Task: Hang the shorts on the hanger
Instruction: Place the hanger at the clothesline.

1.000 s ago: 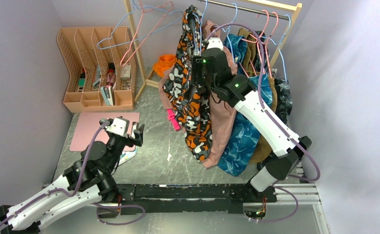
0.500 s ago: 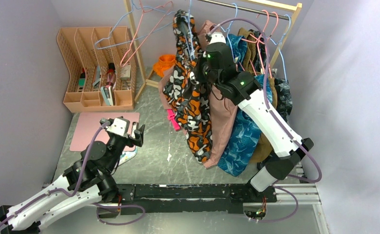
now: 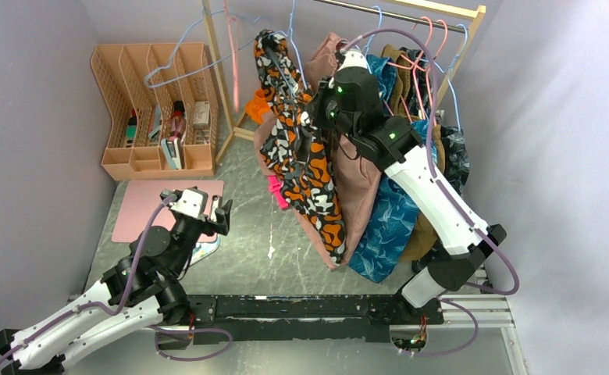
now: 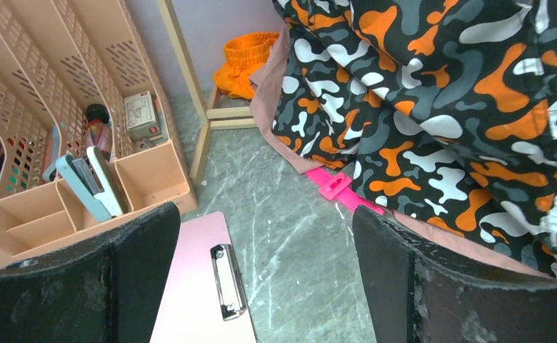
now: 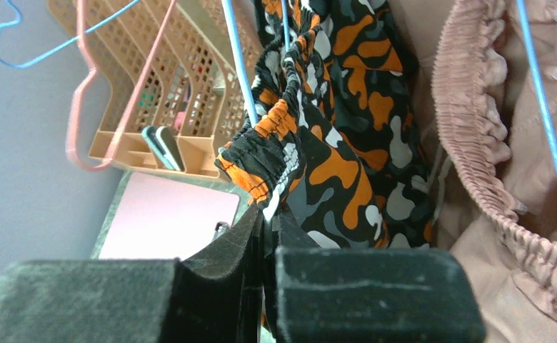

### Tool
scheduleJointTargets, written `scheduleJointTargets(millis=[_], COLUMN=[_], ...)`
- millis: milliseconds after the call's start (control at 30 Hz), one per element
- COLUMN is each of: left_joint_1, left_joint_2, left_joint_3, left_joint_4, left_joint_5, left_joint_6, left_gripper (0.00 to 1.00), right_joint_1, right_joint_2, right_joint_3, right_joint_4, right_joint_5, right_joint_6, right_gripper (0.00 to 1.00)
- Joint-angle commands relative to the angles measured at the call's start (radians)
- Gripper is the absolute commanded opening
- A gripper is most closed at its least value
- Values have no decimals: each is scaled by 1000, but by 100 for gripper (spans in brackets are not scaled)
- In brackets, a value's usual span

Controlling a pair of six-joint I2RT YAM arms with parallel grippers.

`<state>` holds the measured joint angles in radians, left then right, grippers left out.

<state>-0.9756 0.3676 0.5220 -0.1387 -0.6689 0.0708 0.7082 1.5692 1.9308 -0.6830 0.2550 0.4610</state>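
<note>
The camouflage-print shorts (image 3: 305,160) hang draped over the light-blue hanger (image 3: 290,23) at the left end of the clothes rail. My right gripper (image 3: 311,129) is raised beside them and shut on a fold of the shorts (image 5: 340,143) just below the gathered waistband. The pinched fabric sits between its closed fingers (image 5: 267,221), and the hanger's blue wire (image 5: 236,61) runs through the waistband above. My left gripper (image 3: 215,215) is held well above the table, open and holding nothing (image 4: 265,279). It looks toward the shorts' lower hem (image 4: 440,107).
A dusty-pink garment (image 3: 360,187) and a blue leaf-print one (image 3: 387,226) hang right of the shorts. Spare pink and blue hangers (image 3: 235,62) dangle at the rail's left post. A peach organizer (image 3: 157,101), pink clipboard (image 3: 165,207) and pink clip (image 3: 276,191) are on the table.
My right gripper has closed on the shorts' fabric and risen a little, swinging the top of the shorts and their hanger leftward. The left arm has stayed still.
</note>
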Motion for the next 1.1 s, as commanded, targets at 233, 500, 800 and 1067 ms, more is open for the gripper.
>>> scheduleJointTargets(millis=[233,500,800,1067], left_joint_1=[11,12,12,34], left_joint_2=[-3,14,27,154], left_joint_3=[-12,-13,-14,25], left_joint_4=[31,33,30,2], left_joint_5=[10,15,12,19], left_joint_6=[3,4,1,-70], left_gripper=[95,95,95,96], right_joint_1=[0,0,1,1], right_joint_2=[-194,-208,-210,-229], right_joint_3=[-252,-256,-266,-292], right_joint_4=[172,188,188,65], right_joint_5=[302,253,113,51], right_joint_6=[83,147,137,34], right_gripper=[0,0,26,59])
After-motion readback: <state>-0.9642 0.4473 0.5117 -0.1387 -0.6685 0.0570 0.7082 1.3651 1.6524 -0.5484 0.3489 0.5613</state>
